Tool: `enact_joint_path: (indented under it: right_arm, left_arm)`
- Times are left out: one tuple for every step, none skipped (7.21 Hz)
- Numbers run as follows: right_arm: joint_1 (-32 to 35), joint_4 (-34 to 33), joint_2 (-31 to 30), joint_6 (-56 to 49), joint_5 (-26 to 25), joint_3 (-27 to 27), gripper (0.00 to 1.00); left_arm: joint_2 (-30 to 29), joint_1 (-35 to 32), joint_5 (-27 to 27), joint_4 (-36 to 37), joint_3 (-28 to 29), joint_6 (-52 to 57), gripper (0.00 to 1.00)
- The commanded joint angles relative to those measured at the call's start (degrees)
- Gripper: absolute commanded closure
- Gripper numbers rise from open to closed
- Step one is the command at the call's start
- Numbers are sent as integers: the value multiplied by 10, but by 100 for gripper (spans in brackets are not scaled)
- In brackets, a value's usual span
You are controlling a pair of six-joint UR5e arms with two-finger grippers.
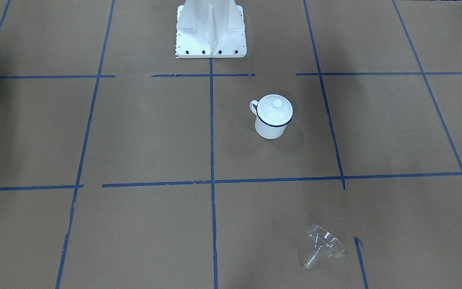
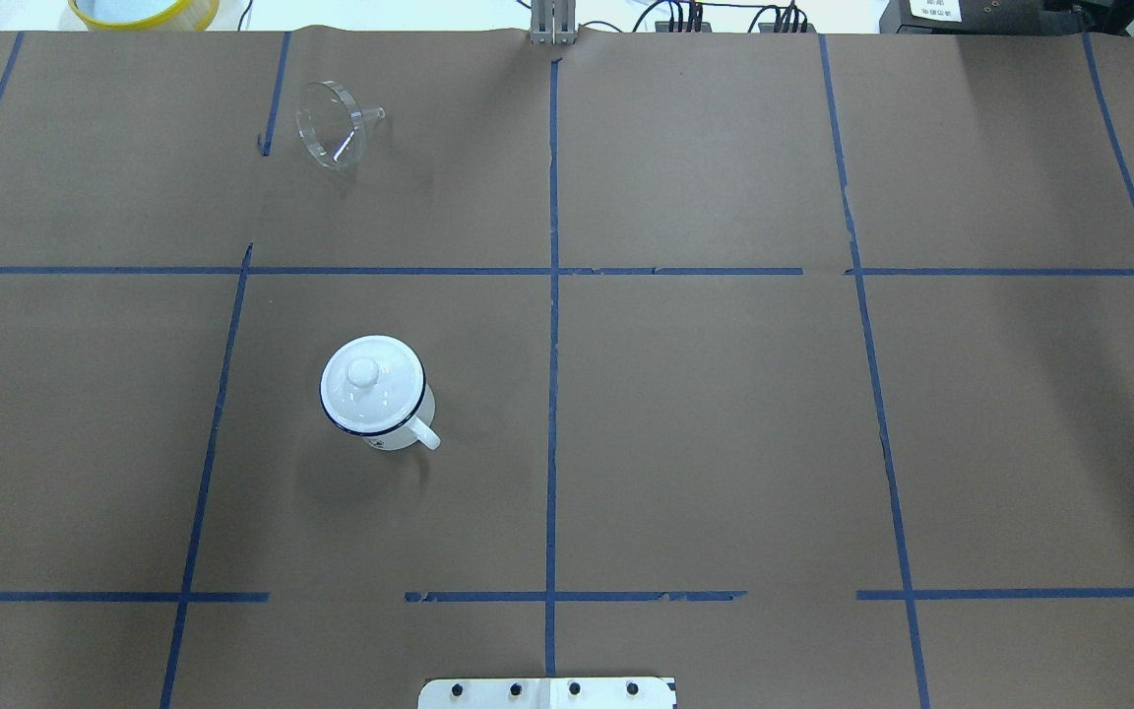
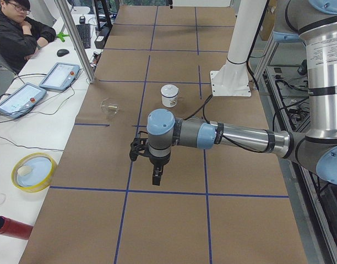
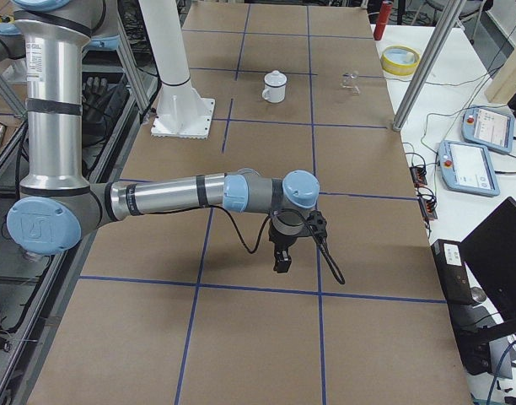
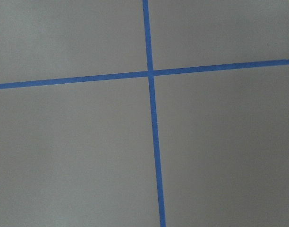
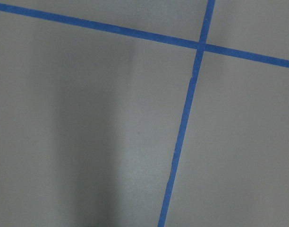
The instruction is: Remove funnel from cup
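The cup [image 1: 270,129], a white enamel mug with a dark blue rim, stands upright on the brown table with a white knobbed lid [image 1: 275,108] on its mouth. It also shows in the overhead view [image 2: 408,425]. The clear funnel [image 1: 324,244] lies on its side on the table, well apart from the cup, near the far edge on my left side [image 2: 331,124]. My left gripper [image 3: 156,177] and right gripper [image 4: 281,261] hang over bare table, far from both. They show only in the side views, so I cannot tell whether they are open or shut.
The white robot pedestal [image 1: 211,32] stands at the table's near edge. Off the table on the operators' side are a yellow bowl [image 3: 33,171], teach pendants [image 3: 20,99], a metal post [image 3: 75,41] and a seated person [image 3: 17,33].
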Motion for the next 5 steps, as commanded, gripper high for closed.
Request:
enact_joint_path:
  right_arm:
    - [0,0,0,0,0,0,0]
    - [0,0,0,1,0,0,0]
    - [0,0,0,0,0,0,0]
    - [0,0,0,0,0,0,0]
    - [0,0,0,0,0,0,0]
  left_arm:
    - [2,-7,-1,0,11,11,0]
    - [-5,-8,1,0,7,10,0]
    - [-10,-8,1,1,23,8,0]
    - [-10,-8,0,0,26,8,0]
    - [-10,-8,0,1,19,8,0]
